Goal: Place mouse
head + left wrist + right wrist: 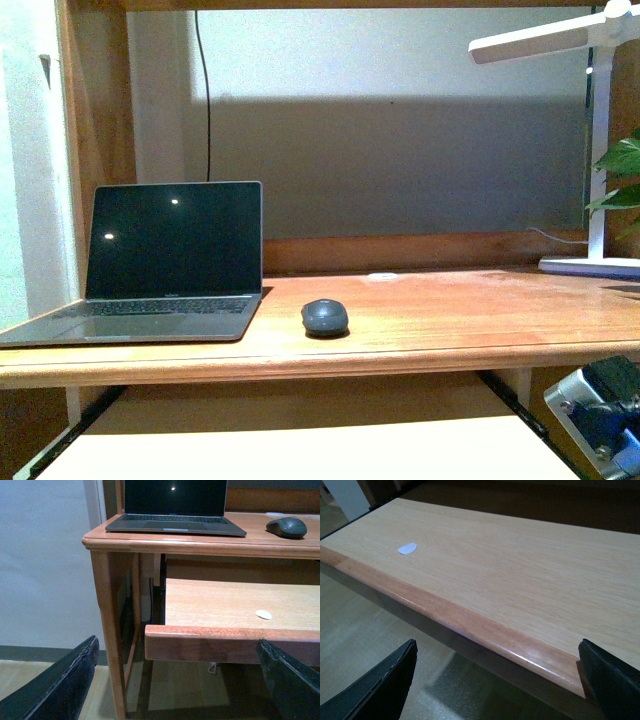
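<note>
The mouse (325, 317), small, dark grey and oval, lies on the wooden desk top (450, 320) just right of the laptop; the left wrist view shows the mouse (286, 527) at the desk's far side. My left gripper (180, 680) hangs open below and in front of the pull-out shelf (230, 642), far from the mouse, with nothing between its fingers. My right gripper (497, 680) is open and empty too, just off the front edge of the same shelf (485, 630). A bit of my right arm (605, 410) shows low at the right.
An open laptop (160, 265) with a dark screen stands at the desk's left end. A small flat white disc (263, 614) lies on the pull-out shelf. A white desk lamp (600, 150) and plant leaves (622, 175) occupy the right end. The desk leg (107, 630) stands near the left gripper.
</note>
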Robot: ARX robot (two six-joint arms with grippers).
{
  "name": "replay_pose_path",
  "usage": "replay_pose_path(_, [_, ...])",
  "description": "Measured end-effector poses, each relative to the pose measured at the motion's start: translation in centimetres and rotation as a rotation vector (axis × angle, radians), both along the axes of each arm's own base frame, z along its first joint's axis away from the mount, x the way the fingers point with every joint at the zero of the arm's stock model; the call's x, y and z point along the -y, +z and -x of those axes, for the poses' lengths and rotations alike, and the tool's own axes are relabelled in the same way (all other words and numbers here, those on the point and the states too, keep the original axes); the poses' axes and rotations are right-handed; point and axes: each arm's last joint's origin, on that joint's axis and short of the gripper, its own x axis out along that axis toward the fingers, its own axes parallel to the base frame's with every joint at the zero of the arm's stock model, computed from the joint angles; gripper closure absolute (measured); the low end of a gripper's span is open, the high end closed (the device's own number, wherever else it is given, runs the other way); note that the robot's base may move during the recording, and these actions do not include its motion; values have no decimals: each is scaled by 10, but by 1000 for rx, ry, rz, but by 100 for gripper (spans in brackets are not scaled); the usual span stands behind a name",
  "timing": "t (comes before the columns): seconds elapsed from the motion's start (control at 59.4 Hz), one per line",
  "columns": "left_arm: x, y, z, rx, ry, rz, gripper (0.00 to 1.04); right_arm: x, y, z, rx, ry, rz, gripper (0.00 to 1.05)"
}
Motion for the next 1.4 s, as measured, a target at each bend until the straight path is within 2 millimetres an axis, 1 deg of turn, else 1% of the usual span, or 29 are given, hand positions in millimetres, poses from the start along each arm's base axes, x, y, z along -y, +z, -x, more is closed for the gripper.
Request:
replay_pose_path(0.185, [0, 0, 0, 0, 0, 0, 8, 7, -10, 1, -13, 6, 7, 7])
replay_pose_path(0.404, [0, 0, 0, 0, 0, 0, 8, 17, -15, 1, 3, 30, 8, 7])
replay_pose_path(0.623, [0, 0, 0, 0, 0, 0, 8, 31, -24, 7, 23, 64, 23, 7])
replay_pose_path(0.758, [0, 0, 0, 0, 0, 0, 8, 39, -37, 16, -48, 46, 27, 7])
replay_pose_path(0.825, [0, 0, 0, 0, -1, 0, 8, 40, -38, 18, -57, 54, 23, 7])
replay_pose_path(0.926, [0, 0, 0, 0, 0, 0, 8, 40, -37, 18, -51, 56, 19, 7])
replay_pose_path(1.078, [0, 0, 0, 0, 0, 0, 8, 34, -34, 20, -50, 63, 11, 7])
replay_pose_path(1.196, [0, 0, 0, 0, 0, 0, 8, 24, -31, 20, -34, 80, 5, 7])
replay_pose_path(1.398, [0, 0, 0, 0, 0, 0, 8, 2, -31, 14, -28, 96, -1, 7])
